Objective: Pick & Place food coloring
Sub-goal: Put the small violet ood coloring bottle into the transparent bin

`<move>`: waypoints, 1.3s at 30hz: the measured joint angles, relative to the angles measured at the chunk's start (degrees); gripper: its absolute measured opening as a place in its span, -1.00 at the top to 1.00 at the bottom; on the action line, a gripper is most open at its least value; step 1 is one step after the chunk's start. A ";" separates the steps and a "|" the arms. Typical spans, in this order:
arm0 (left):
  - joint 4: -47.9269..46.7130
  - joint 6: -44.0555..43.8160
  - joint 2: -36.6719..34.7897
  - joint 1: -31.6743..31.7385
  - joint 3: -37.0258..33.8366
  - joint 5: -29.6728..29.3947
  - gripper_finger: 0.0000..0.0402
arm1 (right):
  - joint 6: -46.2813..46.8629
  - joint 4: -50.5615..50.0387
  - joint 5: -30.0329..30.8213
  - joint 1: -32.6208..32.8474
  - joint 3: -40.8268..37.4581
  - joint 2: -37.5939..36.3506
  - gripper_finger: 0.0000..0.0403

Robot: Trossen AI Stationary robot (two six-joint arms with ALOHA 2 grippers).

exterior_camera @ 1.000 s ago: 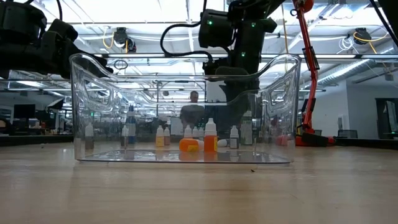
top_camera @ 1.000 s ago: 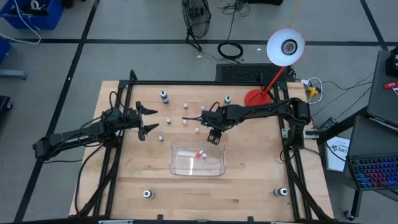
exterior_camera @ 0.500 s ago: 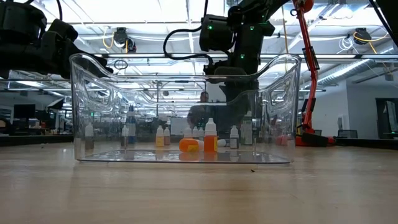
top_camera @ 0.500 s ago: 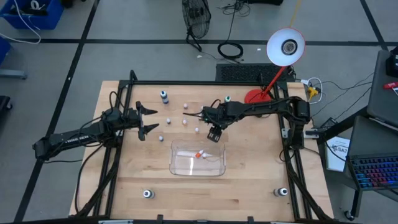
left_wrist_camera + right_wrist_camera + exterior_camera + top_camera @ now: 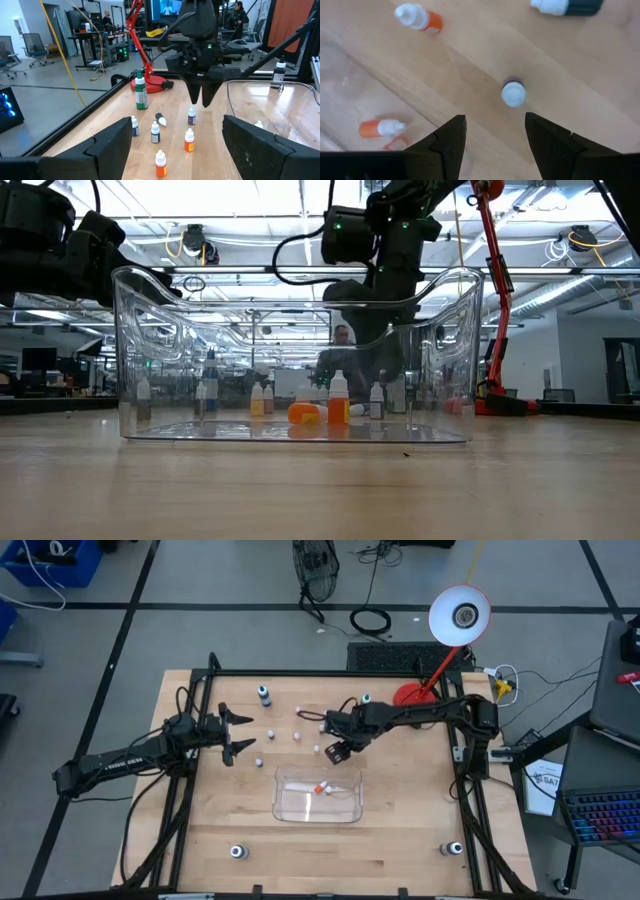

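High view shows me the wooden surface (image 5: pixel 400 830) with the clear tray (image 5: pixel 345 810) in the middle, two white-capped orange bottles already inside. My left arm waits at the left side, its pincer (image 5: pixel 231 734) spread wide. My right pincer (image 5: pixel 338 751) hangs just behind the tray, fingers apart, empty. The loose food coloring bottles (image 5: pixel 160 130) stand scattered behind the tray. In the right wrist view a small purple bottle with a white cap (image 5: pixel 513 93) stands just ahead of the finger gap. I judge this one is the next target. To do it well, I should center the gap over the cap, descend straight, and squeeze gently, because such a light bottle tips easily.
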 joint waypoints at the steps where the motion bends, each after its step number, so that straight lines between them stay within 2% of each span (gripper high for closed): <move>1: -0.02 0.00 0.00 0.00 0.00 0.00 -0.52 | 1.35 -0.03 -0.92 -0.34 0.00 0.00 0.05; 6: -0.01 0.00 0.00 -0.01 0.00 0.00 -0.52 | 7.96 -0.01 -3.85 -1.88 0.00 0.00 0.05; 14: -0.02 -0.02 -0.02 0.00 0.00 0.00 -0.52 | 16.04 -0.21 -0.75 -2.50 0.00 0.02 0.05; 21: 0.00 0.00 0.00 0.00 0.00 0.00 -0.52 | 18.97 0.21 2.21 -1.84 -0.78 0.02 0.05; 30: -0.01 0.00 -0.02 0.00 0.00 0.00 -0.52 | 21.61 6.72 2.02 -0.70 -5.99 0.04 0.05; 39: -0.01 0.00 0.00 -0.01 0.01 0.00 -0.52 | 21.09 9.87 2.07 -0.95 -6.75 0.04 0.05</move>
